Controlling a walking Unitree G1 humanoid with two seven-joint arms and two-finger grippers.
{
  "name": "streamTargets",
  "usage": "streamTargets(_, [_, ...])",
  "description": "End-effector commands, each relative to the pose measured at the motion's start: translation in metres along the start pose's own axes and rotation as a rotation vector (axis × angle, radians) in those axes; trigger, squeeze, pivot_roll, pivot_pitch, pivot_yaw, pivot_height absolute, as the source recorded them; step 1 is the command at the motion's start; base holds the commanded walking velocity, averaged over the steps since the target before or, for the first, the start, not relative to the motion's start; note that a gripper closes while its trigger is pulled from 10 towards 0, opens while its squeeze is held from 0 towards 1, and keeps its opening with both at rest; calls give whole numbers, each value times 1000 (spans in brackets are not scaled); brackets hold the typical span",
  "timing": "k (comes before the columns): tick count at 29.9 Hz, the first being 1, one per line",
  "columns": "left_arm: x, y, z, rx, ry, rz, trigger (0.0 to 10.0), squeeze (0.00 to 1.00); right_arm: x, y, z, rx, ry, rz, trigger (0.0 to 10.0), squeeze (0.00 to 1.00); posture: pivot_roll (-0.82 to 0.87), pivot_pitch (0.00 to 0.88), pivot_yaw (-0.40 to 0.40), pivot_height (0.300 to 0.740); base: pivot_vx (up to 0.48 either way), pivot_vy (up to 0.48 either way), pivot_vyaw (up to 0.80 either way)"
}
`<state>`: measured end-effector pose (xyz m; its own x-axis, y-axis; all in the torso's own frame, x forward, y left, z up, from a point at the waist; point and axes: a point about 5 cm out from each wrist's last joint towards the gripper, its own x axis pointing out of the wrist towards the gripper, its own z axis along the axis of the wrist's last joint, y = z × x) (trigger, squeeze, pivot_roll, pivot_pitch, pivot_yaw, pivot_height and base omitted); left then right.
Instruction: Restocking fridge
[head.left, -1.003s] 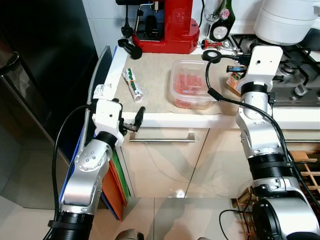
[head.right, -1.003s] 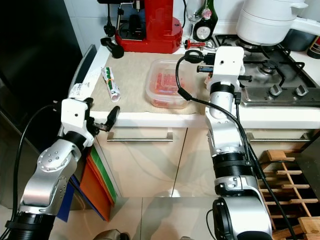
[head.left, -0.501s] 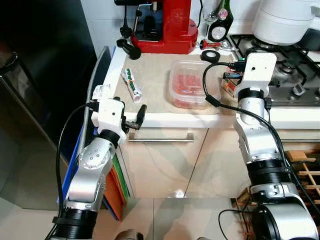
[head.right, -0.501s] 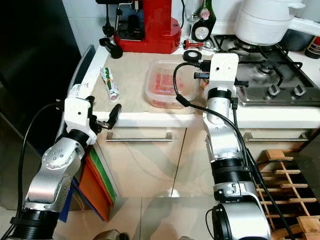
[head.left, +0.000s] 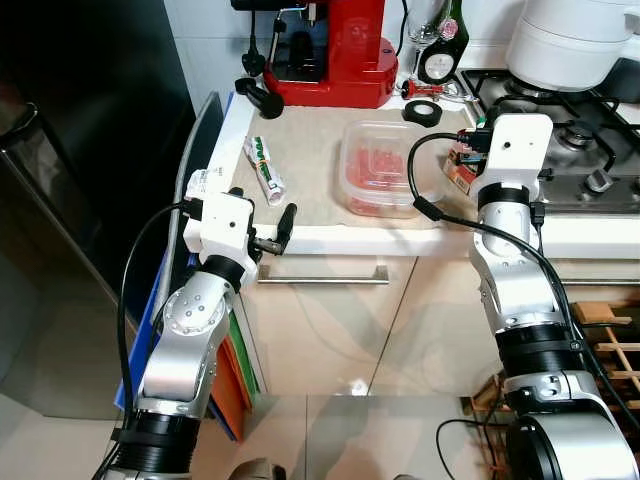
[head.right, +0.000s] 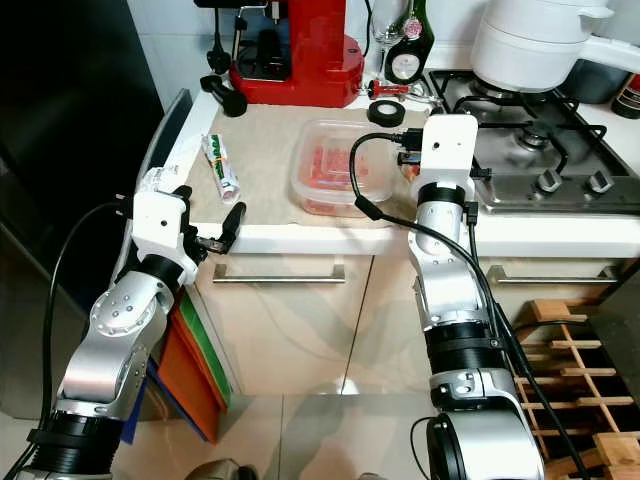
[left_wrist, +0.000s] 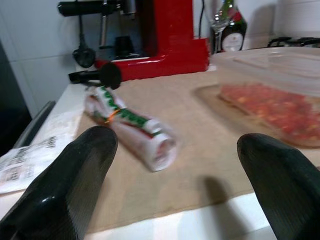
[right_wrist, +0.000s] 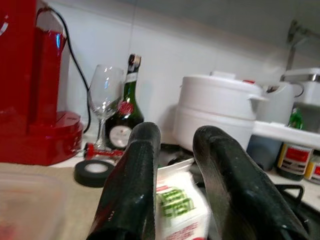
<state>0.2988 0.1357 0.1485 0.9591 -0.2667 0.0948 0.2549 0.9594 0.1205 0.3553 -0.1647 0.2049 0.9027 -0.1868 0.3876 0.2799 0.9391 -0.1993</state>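
Jaws apart on the left gripper (head.left: 268, 238) at the bench (head.left: 300, 240) edge; right gripper (right_wrist: 175, 195) jaws straddle a small carton (right_wrist: 181, 212).

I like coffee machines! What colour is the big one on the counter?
Red, the coffee machine shows best in the left eye view.

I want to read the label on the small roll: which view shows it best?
The left wrist view: the roll lies close, between the open left gripper's fingers. Both eye views show it small, from above, on the counter.
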Motion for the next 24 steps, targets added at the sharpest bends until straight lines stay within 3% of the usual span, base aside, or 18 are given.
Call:
streamTargets(1, [2,-3,2,-2,-16,-4,10000,0,1,-5,4,-13,-30,-13,10000,1000,33,0,-2,740,0,-480,0])
streamTargets(7, [3,-1,3,1,-24,6,10000,0,1,-1,5,-8,-37,8,10000,1000,35,0,-7,740,0,-467,0])
streamTargets(10, [5,0,2,4,-20,27,10000,0,2,5,0,-11,13,49,10000,1000,34,0,-8,740,0,-134,0])
streamTargets(11, [5,1,2,7,-15,32,10000,0,2,5,-1,-7,14,48,10000,0,35,0,-8,740,0,0,0])
streamTargets(18, [4,2,1,4,-10,43,10000,0,3,9,3,34,-5,68,10000,0,38,0,-8,740,0,0,0])
streamTargets(20, [4,3,3,9,-23,44,10000,0,4,16,16,101,-58,114,10000,0,40,0,-11,740,0,0,0])
streamTargets(24, [3,4,9,11,-69,40,10000,0,5,20,24,142,-87,145,10000,0,41,0,-15,740,231,0,0])
